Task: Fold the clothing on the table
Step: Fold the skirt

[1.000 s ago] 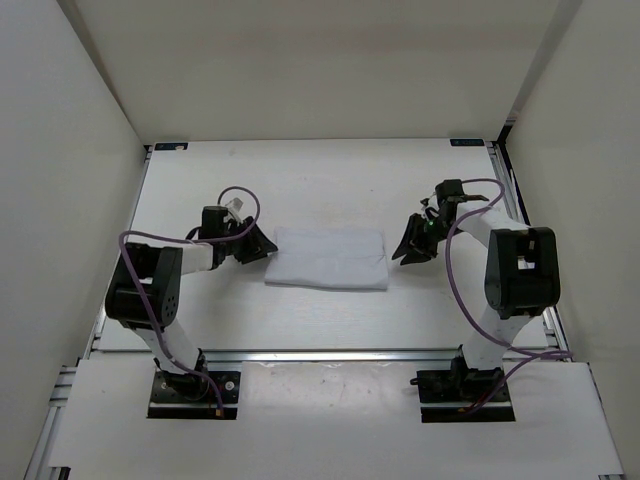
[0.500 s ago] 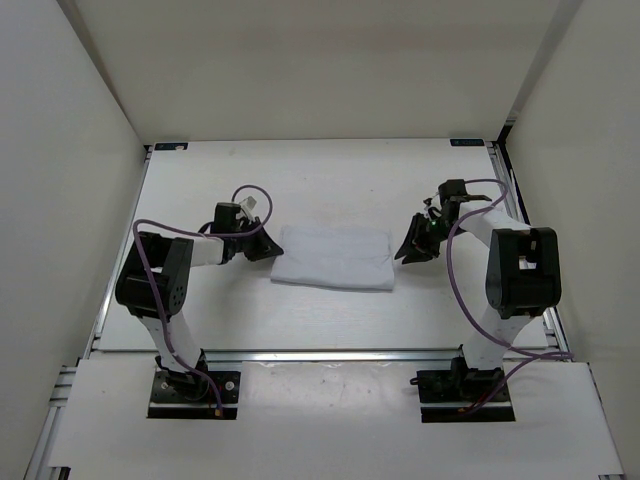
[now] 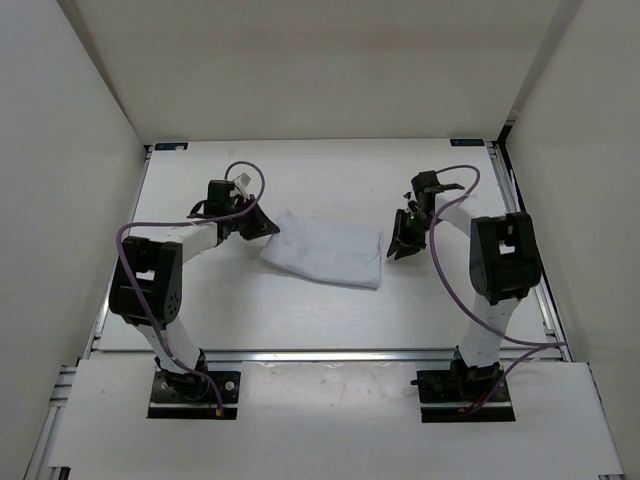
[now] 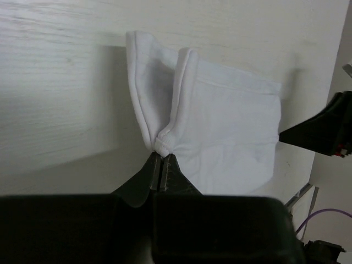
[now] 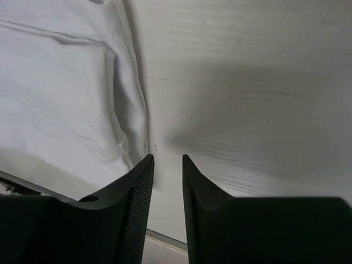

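On the table [image 3: 200, 310], near its middle, the clothing [image 3: 325, 255] is laid as a folded rectangle. Its long axis is run left to right and slightly skewed, the left end farther away. That left edge is pinched in the closed left gripper [image 3: 268, 228]; only the wrist view shows it gathered into two raised folds. The right gripper [image 3: 398, 245] is held just beside the right edge, jaws parted, nothing gripped.

Setting: robot lab test cell. Plain white panels [image 3: 70, 150] stand to either side of and beyond the two arms. The white table [image 3: 330, 180] under them is edged with aluminium rail [image 3: 330, 354]. Left arm [image 3: 150, 285] and right arm [image 3: 505, 265] are bolted down on black base plates [image 3: 195, 390], with loose purple cables [image 3: 242, 165] looping off them.
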